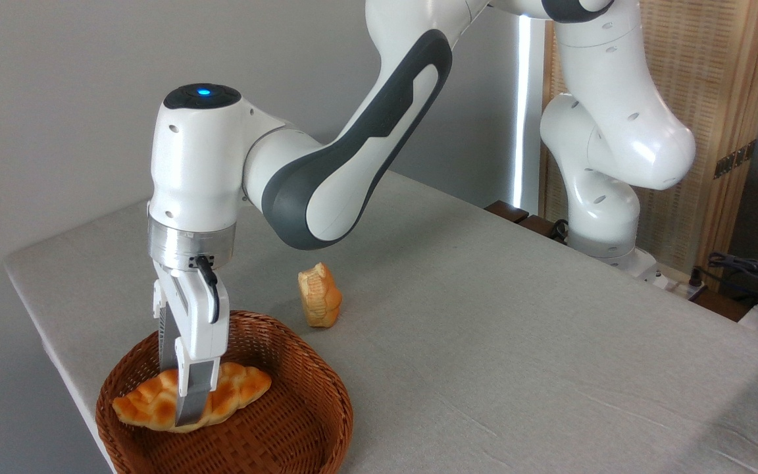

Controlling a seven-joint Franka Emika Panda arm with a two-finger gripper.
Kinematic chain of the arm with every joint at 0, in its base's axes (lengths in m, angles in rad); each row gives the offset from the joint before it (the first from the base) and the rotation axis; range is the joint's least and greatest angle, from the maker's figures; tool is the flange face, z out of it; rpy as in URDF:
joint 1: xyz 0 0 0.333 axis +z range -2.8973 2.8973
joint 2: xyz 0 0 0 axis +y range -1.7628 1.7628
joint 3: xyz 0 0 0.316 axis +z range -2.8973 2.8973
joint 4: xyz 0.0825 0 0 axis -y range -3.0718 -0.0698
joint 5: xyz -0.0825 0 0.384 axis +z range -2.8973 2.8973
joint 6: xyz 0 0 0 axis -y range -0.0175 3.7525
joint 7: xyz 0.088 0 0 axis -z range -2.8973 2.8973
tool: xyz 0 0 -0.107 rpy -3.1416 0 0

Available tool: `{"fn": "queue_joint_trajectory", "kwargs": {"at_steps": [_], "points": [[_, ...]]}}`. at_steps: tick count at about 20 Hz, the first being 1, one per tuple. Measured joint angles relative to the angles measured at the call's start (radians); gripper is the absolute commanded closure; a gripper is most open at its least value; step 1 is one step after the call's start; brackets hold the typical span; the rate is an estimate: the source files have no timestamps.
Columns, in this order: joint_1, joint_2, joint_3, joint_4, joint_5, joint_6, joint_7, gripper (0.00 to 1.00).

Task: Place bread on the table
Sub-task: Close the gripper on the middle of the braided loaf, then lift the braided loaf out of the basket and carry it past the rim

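Two narrow jaws of the gripper (185,401) straddle the middle of the braided bread loaf (234,388), closing to grip it inside the wicker basket (300,421) and lift it onto the grey surface (484,329).

Two breads (234,388) (319,295), one basket (300,421), one table (517,342).

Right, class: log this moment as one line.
gripper: closing on bread | bread: in basket | table: small piece
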Motion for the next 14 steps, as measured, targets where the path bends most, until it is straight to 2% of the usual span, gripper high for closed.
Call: {"fn": "queue_joint_trajectory", "kwargs": {"at_steps": [3,10,14], "points": [[0.000,0.000,0.000,0.000,0.000,0.000,0.000,0.65],[0.002,-0.002,0.000,0.001,0.000,-0.001,0.000,0.65],[0.004,-0.030,0.001,0.003,0.000,-0.065,0.000,0.65]]}}
